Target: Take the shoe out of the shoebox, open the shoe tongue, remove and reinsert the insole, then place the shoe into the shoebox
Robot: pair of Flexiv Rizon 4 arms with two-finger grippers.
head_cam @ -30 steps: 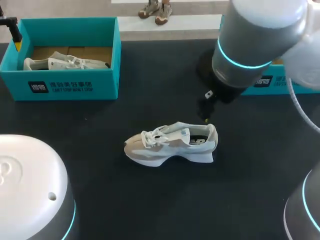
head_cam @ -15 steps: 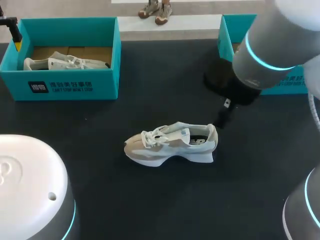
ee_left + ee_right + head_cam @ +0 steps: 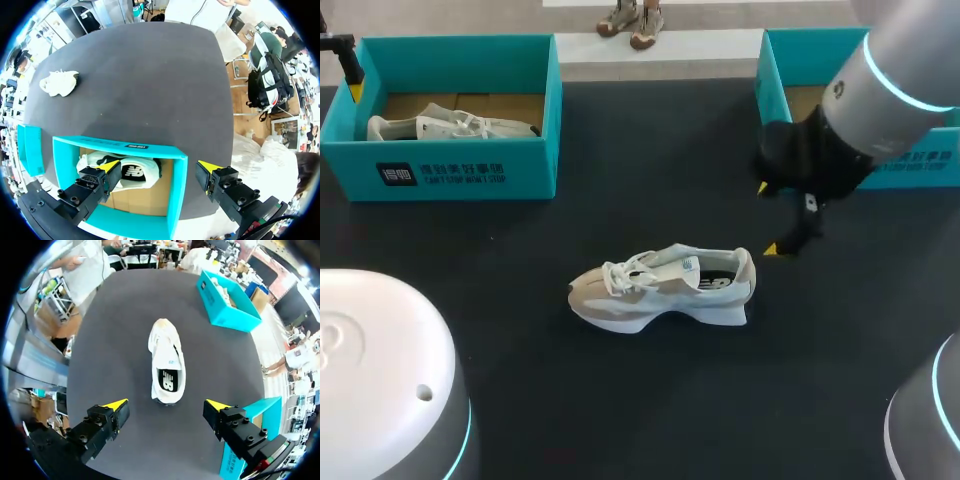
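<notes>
mid-frame, a white shoe (image 3: 167, 365) lies on the dark table (image 3: 112, 340) ahead of the wide-spread gripper (image 3: 167, 404); a teal box (image 3: 227, 307) sits beyond.

The dark counter (image 3: 650, 150) in front of me carries a pale shoe (image 3: 662, 287) standing on its sole near the middle, toe toward my left. The teal left shoebox (image 3: 532, 165) and the teal right shoebox (image 3: 770, 65) sit at the far corners, well apart from it.

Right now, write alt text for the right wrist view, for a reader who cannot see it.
A white shoe lies on the dark table just ahead of the open, empty right gripper, its heel end nearest the gripper. A teal shoebox stands farther off, beyond the shoe's toe and to one side.
</notes>
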